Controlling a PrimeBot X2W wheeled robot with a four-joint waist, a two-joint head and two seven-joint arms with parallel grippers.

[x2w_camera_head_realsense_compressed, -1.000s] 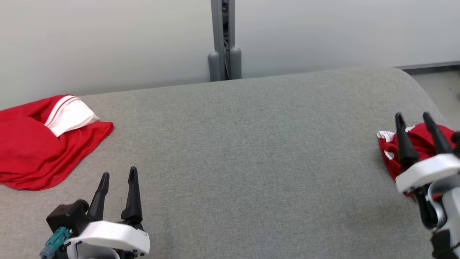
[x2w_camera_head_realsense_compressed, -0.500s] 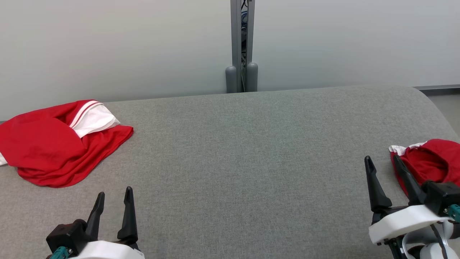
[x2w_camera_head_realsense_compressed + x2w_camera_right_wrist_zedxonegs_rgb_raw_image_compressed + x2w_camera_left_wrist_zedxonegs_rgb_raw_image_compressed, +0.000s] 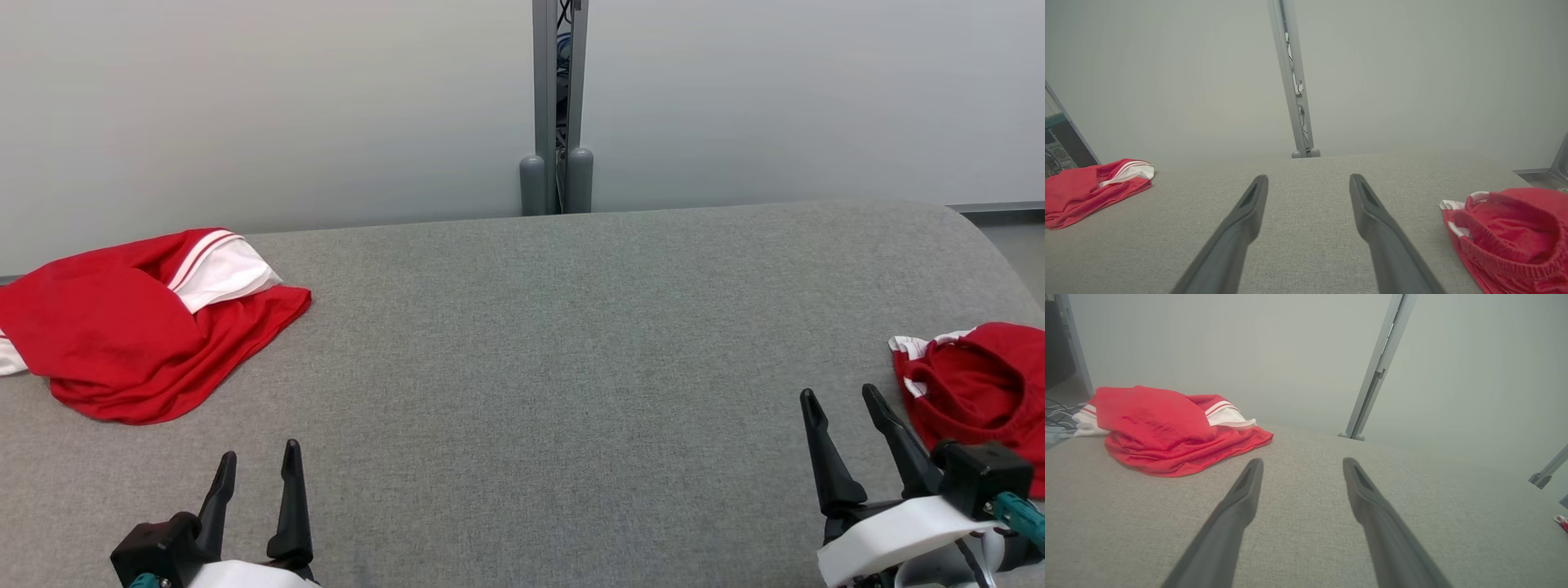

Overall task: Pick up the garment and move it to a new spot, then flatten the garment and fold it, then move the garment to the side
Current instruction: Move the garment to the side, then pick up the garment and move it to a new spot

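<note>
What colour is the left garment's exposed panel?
White panel with red stripes, on the red garment; best in left wrist view.

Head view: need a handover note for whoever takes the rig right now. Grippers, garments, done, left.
Left gripper: open, holding nothing, over the front of the grey surface.
Right gripper: open, holding nothing, just left of the red garment and not touching it.
Red-and-white garment: bunched at the far left. The red garment is crumpled at the right edge, waistband up.
Done: neither piece lies flat or neatly folded; can't tell which has been handled.
Left: probably everything. Pick up, move, flatten, fold, set aside.
</note>
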